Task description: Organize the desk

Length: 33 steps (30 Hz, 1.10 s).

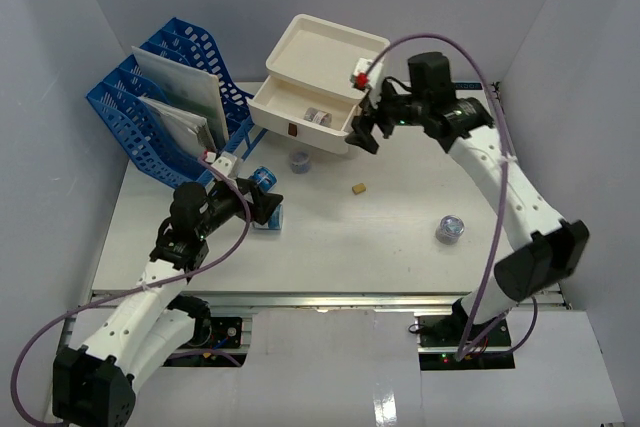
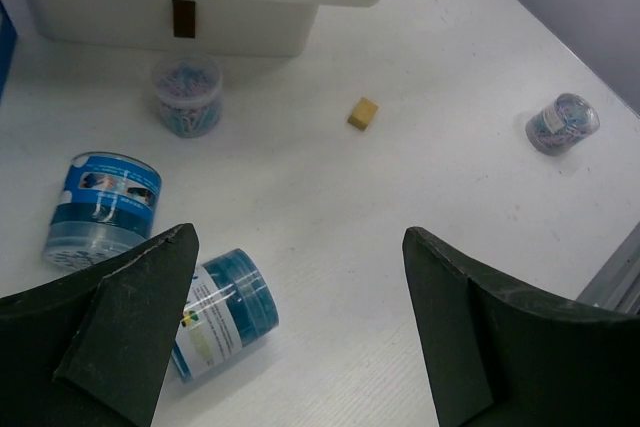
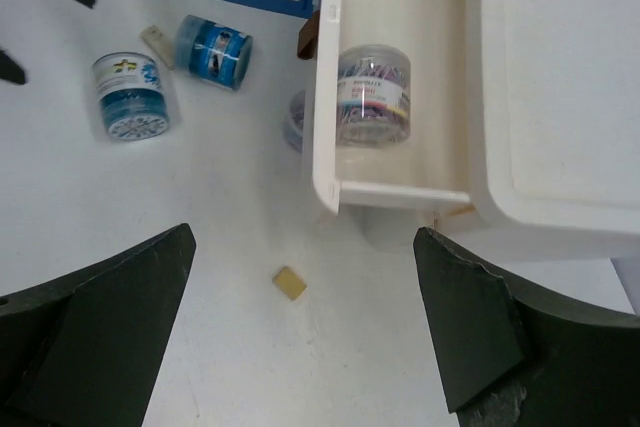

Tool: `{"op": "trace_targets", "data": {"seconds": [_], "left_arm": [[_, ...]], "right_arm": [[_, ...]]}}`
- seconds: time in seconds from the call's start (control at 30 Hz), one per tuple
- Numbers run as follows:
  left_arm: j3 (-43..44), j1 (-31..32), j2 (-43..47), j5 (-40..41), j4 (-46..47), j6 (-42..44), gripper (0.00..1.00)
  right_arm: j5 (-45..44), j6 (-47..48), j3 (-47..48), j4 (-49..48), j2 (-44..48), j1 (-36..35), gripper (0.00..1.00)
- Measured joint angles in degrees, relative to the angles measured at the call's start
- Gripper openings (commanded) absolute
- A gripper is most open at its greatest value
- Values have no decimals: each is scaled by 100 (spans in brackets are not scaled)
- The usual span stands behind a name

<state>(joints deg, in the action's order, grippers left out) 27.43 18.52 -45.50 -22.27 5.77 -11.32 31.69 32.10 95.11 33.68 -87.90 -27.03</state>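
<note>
One desk (image 1: 380, 237) beneath left gripper (image 2: 298, 237), right gripper (image 3: 302, 235); both jaws spread.

Field note: you are working in a robot lab cell staged as an office desk. Plain grey panels (image 1: 60, 67) box in the white tabletop (image 1: 380, 247) on three sides. A metal rail (image 1: 330, 300) edges its near side, where the cabled left arm (image 1: 150, 277) and right arm (image 1: 500, 177) are mounted. Office stock on top: blue file rack (image 1: 115, 117), white drawer box (image 1: 325, 47), jars of paper clips (image 1: 449, 229).

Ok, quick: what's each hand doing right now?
Left hand: open, holding nothing.
Right hand: open, holding nothing.
</note>
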Motion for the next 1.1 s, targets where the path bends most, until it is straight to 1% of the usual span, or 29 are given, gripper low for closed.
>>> {"op": "trace_targets", "data": {"seconds": [0.1, 0.2, 0.33, 0.43, 0.5, 0.57, 0.73, 1.1], "left_arm": [[-40, 156, -638, -79, 562, -111, 93], [63, 492, -1459, 117, 1045, -66, 94], [247, 801, -2498, 483, 1618, 90, 95], [293, 835, -3311, 804, 2440, 247, 96], [328, 835, -3807, 1014, 2862, 353, 96], [399, 835, -4266, 1198, 3193, 435, 96], [829, 860, -5206, 1606, 3774, 613, 96], [1734, 904, -6448, 2298, 4514, 828, 96]], "right_arm": [[1019, 500, -1334, -110, 1124, 580, 96], [1761, 990, -2569, -63, 1899, 726, 95], [2480, 1343, -3600, -44, 2100, 901, 94], [2854, 1451, -4164, -115, 2205, 1219, 94], [2977, 1501, -4317, -126, 2289, 1380, 93], [3120, 1545, -4353, -168, 2352, 1467, 90], [3347, 1640, -4356, -264, 2384, 1540, 90], [3453, 1785, -4467, -310, 2588, 1549, 90]]}}
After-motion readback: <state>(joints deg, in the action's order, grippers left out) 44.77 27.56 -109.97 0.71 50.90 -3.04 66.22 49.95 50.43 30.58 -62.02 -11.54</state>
